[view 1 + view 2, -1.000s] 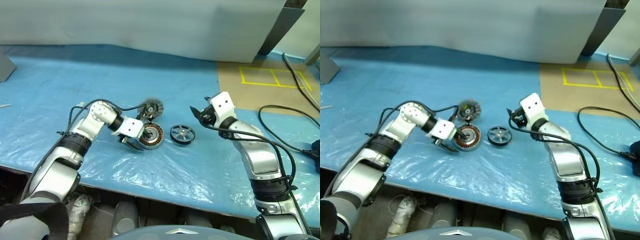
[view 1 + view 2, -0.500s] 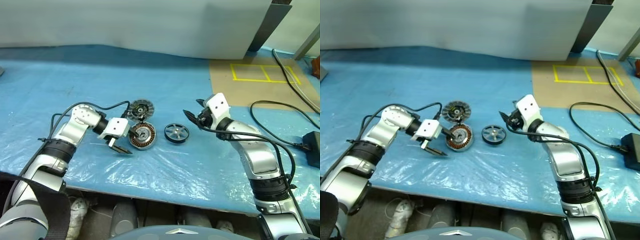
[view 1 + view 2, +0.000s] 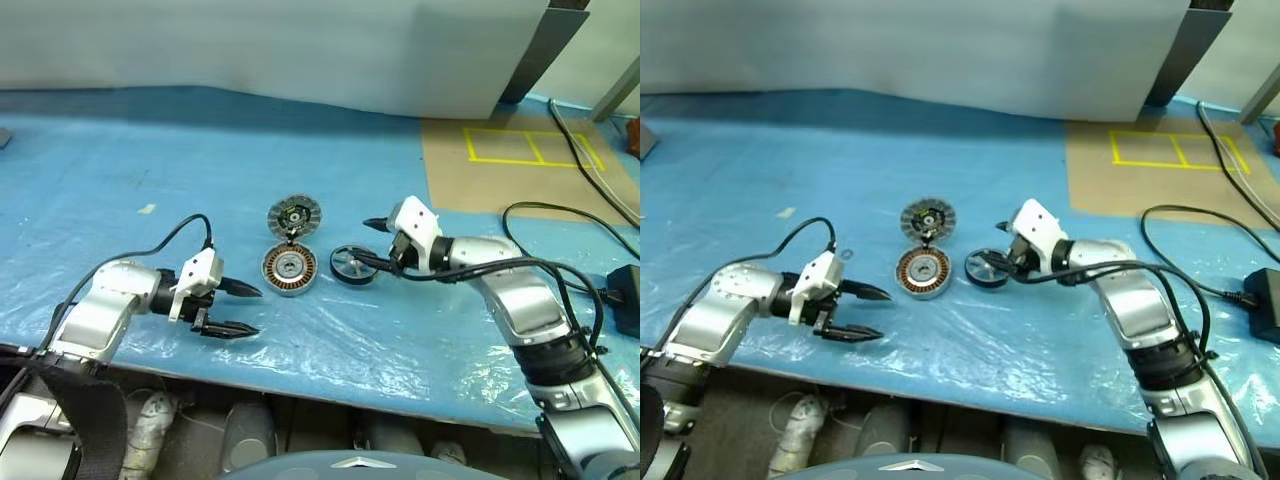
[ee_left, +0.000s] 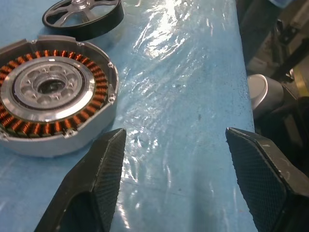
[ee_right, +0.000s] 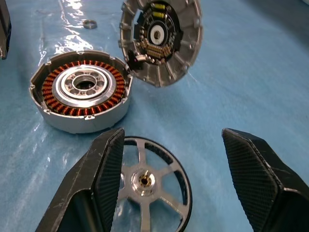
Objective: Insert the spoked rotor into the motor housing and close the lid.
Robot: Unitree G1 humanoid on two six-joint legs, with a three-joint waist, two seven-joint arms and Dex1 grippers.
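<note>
Head views show a blue plastic sheet (image 3: 330, 340) over the table (image 3: 500, 180), with a small pale scrap (image 3: 147, 209) lying far left. Next, the left gripper (image 3: 240, 309) hovers near the front edge, fingers spread wide and holding nothing, one fingertip close to the housing (image 3: 289, 270). That housing lies open side up at mid-table, copper windings ringing a silver centre. Just behind it the lid (image 3: 294, 216) lies inner face up, its edge touching or nearly touching the housing's rim. Right of the housing, apart from it, the rotor (image 3: 351, 266) lies flat. The right gripper (image 3: 372, 243) reaches in from the right with its fingers wide apart, straddling the rotor's far-right side; whether they touch it I cannot tell. Nothing lies between rotor and housing. Farther right sit a bare brown patch of table with yellow tape (image 3: 530, 148), black cables (image 3: 560, 215), and a black box (image 3: 629, 305) at the edge. Left wrist view adds the housing (image 4: 53, 94) close beside one finger (image 4: 99, 179), the rotor (image 4: 83, 17) beyond it, and the sheet's front edge. Right wrist view shows the rotor (image 5: 149, 181) partly between its fingers (image 5: 104, 174), the lid's (image 5: 161, 41) ribs and circuitry, and a small metal ring (image 5: 89, 22) on the sheet past the housing (image 5: 82, 96).
</note>
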